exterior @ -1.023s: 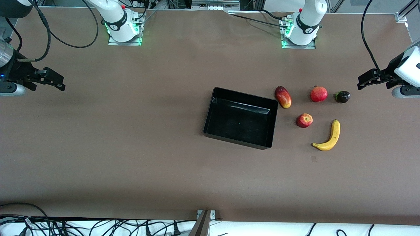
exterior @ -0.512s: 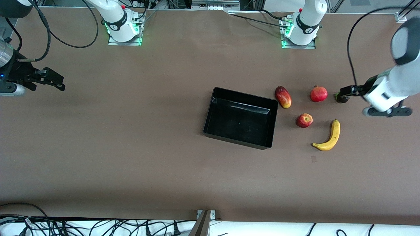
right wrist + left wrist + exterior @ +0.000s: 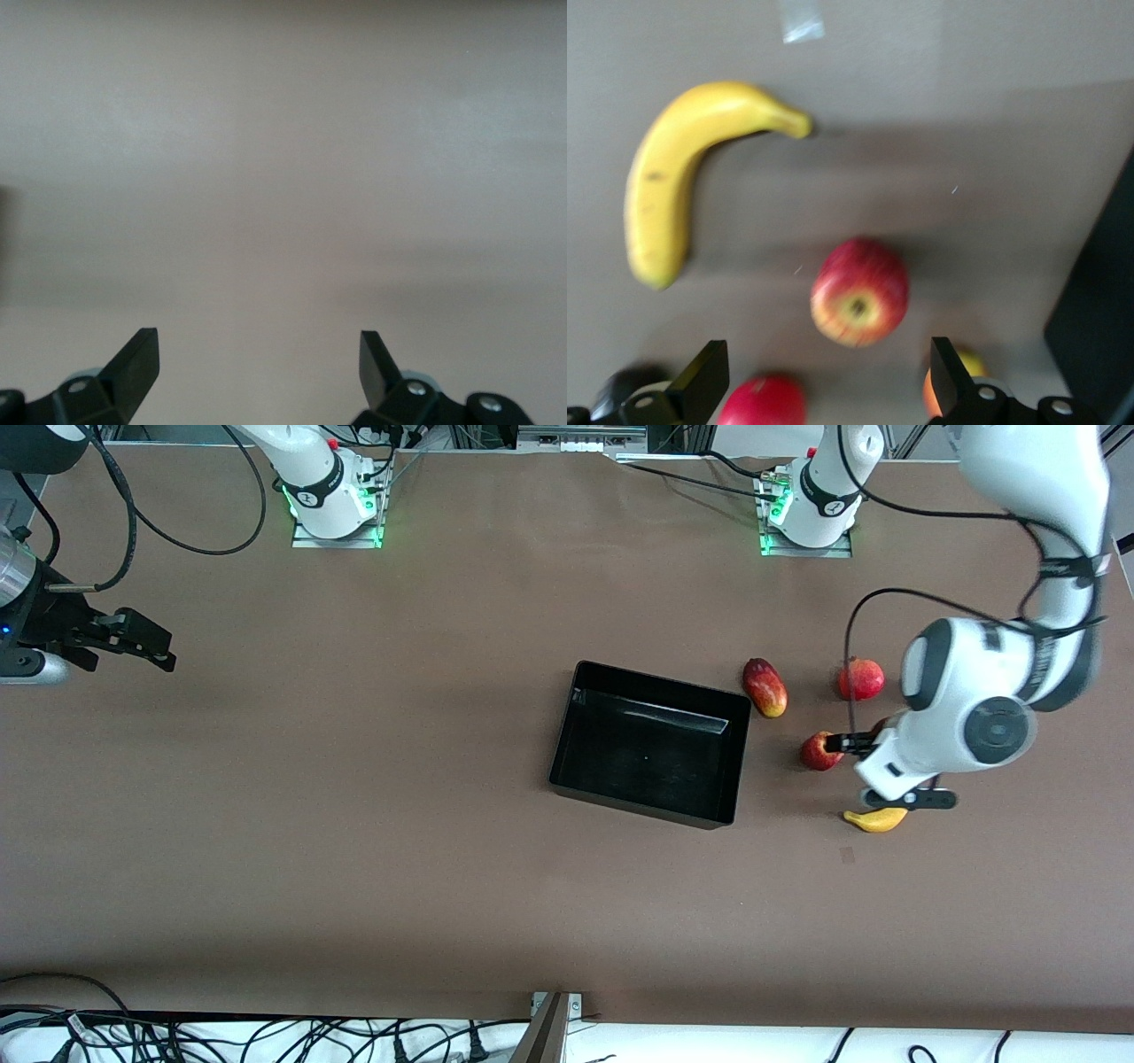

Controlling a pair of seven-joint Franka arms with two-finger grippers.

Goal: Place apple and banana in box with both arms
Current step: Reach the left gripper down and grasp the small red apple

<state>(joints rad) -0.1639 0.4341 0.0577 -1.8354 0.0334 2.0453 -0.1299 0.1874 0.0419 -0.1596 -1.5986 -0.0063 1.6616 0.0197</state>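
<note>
The small red apple (image 3: 817, 752) lies on the brown table beside the black box (image 3: 647, 771), toward the left arm's end. My left gripper (image 3: 842, 744) hovers over the table right next to the apple, open and holding nothing. In the left wrist view the apple (image 3: 859, 303) sits just ahead of the left gripper (image 3: 828, 381), with the whole yellow banana (image 3: 673, 168) beside it. From the front only the banana's tip (image 3: 875, 820) shows under the left arm. My right gripper (image 3: 159, 654) waits open at the right arm's end of the table, and the right gripper (image 3: 257, 367) has bare table below it.
A red-and-yellow mango (image 3: 765, 687) and a red pomegranate (image 3: 861, 679) lie farther from the front camera than the apple. A small dark fruit (image 3: 625, 385) shows only in the left wrist view. The box wall (image 3: 1099, 328) edges that view. A grey tape mark (image 3: 847, 856) is near the banana.
The left arm has swung in from the table's end, over the dark fruit and on to beside the apple, now covering most of the banana. The right arm has not moved.
</note>
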